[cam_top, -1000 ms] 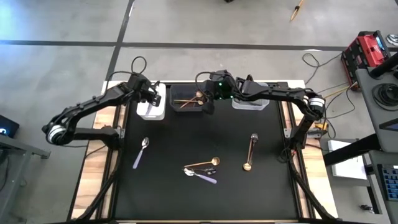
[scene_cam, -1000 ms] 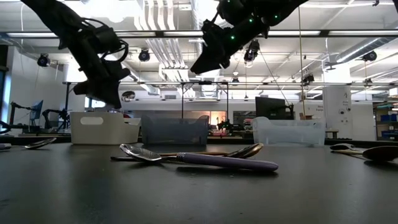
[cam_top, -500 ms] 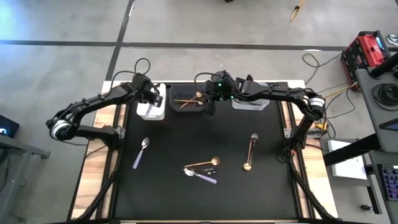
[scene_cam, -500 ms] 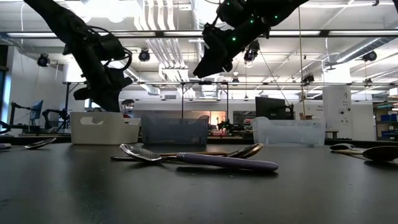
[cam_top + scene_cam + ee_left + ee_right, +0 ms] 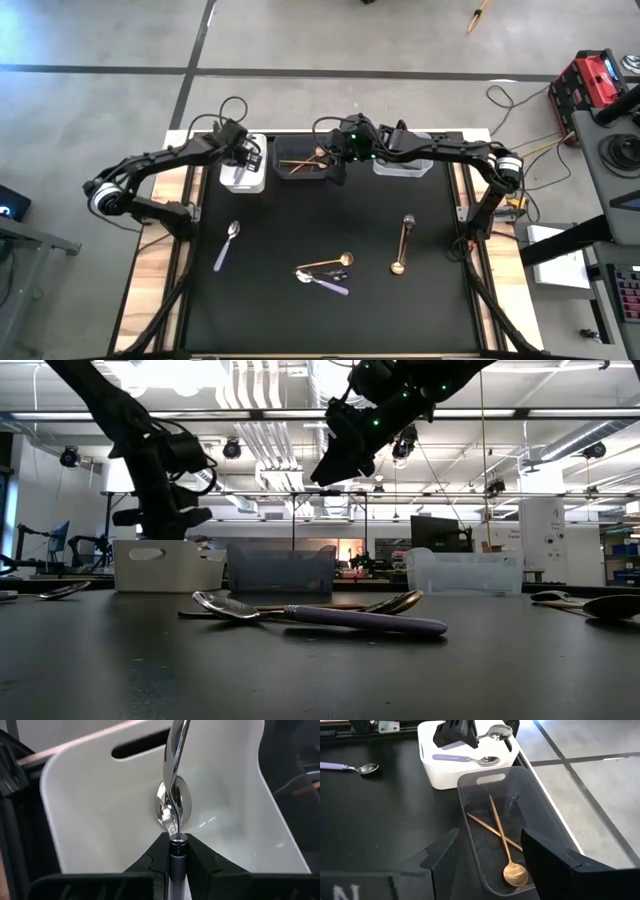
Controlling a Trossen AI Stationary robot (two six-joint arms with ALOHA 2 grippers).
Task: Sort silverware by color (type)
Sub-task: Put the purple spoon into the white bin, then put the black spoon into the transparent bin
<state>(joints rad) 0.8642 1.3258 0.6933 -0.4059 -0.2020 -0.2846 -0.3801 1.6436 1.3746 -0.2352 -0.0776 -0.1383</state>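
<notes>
Robotics lab / industrial workshop. Exposed ceiling ducts [image 5: 262,390] and strip lighting, concrete floor [image 5: 300,40] with taped lines, monitors [image 5: 440,532] and equipment racks in the background, red tool case [image 5: 590,82] and loose cables [image 5: 520,100] beside the black-topped table [image 5: 300,225].

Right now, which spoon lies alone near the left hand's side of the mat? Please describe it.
Start at the white bin at the mat's far edge. Toward the near edge from it lies one lilac-handled spoon. It lies alone; the other lilac-handled spoon touches a gold one.
</notes>
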